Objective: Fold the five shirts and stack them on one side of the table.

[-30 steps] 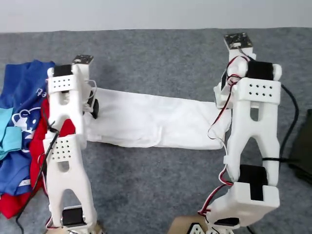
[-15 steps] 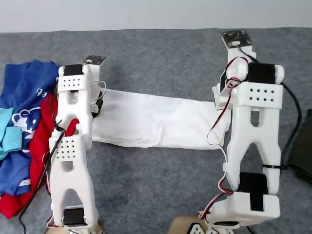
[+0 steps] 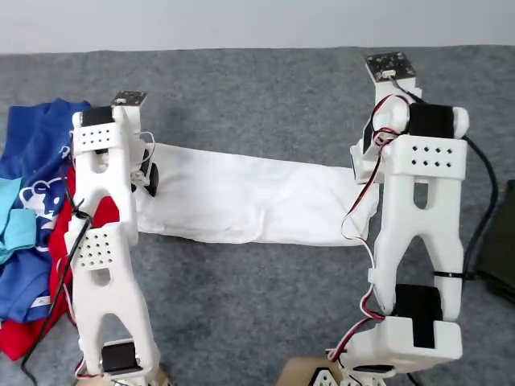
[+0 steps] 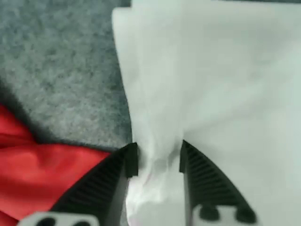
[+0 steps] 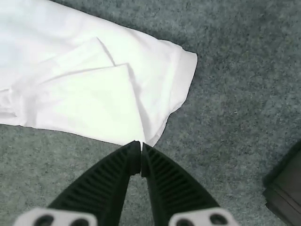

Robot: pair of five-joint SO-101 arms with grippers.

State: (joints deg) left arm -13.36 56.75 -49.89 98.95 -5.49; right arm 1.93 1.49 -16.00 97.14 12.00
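Observation:
A white shirt [image 3: 249, 201], folded into a long strip, lies across the middle of the grey table [image 3: 257, 88]. My left gripper [image 4: 157, 157] is partly open at its left end, with white cloth [image 4: 225, 70] bunched between the fingers. In the high view the left gripper [image 3: 149, 178] is at that end, beside the pile. My right gripper [image 5: 141, 149] is shut above the strip's right end, its tips holding nothing. Other shirts lie heaped at the left: a blue one [image 3: 36, 145], a teal one [image 3: 14, 217] and a red one [image 3: 68, 225].
A dark object [image 3: 503, 241] sits at the table's right edge, also seen as a black object [image 5: 287, 188] near the right gripper. Red cloth [image 4: 42, 179] lies right beside the left gripper. Bare grey table stretches behind and in front of the strip.
My left arm shifted slightly right and then back left. The right arm has hardly moved.

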